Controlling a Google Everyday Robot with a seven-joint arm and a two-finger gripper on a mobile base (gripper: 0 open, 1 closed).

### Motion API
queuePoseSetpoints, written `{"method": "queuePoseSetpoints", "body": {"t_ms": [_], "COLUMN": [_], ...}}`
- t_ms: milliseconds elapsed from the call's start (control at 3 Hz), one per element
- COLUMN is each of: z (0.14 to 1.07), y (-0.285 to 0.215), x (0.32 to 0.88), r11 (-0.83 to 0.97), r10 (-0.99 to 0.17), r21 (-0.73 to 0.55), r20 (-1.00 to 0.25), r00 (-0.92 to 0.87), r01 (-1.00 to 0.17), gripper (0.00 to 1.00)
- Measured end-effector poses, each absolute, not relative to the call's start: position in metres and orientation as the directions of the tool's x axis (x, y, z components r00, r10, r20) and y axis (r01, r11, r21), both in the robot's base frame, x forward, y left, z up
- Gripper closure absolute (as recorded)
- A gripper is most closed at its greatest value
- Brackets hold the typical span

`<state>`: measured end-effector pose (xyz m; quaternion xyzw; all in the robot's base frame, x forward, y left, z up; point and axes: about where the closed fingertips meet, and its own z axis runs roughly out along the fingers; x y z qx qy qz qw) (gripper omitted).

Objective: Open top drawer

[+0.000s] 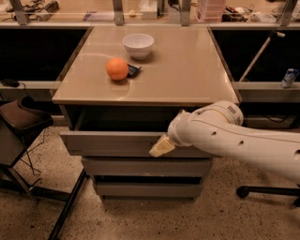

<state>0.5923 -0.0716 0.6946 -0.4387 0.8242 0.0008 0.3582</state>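
Gripper: the gripper point(161, 146) hangs just below the front edge of the worktop point(187, 70), a little right of its middle.
Floor: a speckled beige floor point(140, 220) lies below the gripper and spreads to both sides.
Chair: a dark chair point(21, 119) with thin black legs stands well to the left of the gripper.
Castor base: a black castor base point(262, 191) sits low to the right of the gripper.
Back counter: a cluttered back counter point(93, 16) runs far behind and above the gripper, with grey metal posts point(118, 11) rising from it.
Recesses: dark recesses point(37, 51) open on either side of the worktop.
Light: warm and dim.
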Motion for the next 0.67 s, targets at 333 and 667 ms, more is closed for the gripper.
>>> {"method": "queuePoseSetpoints", "body": {"t_ms": [333, 667], "z": [0.675, 0.658], "y": [-0.077, -0.084], "x": [0.595, 0.601], "r11": [0.630, 0.650], "r10": [-0.707, -0.689], "r21": [-0.261, -0.202], "r20": [-0.581, -0.562], "r00": [-0.402, -0.456], "r01": [-0.731, -0.733], "gripper": [0.00, 0.00]}}
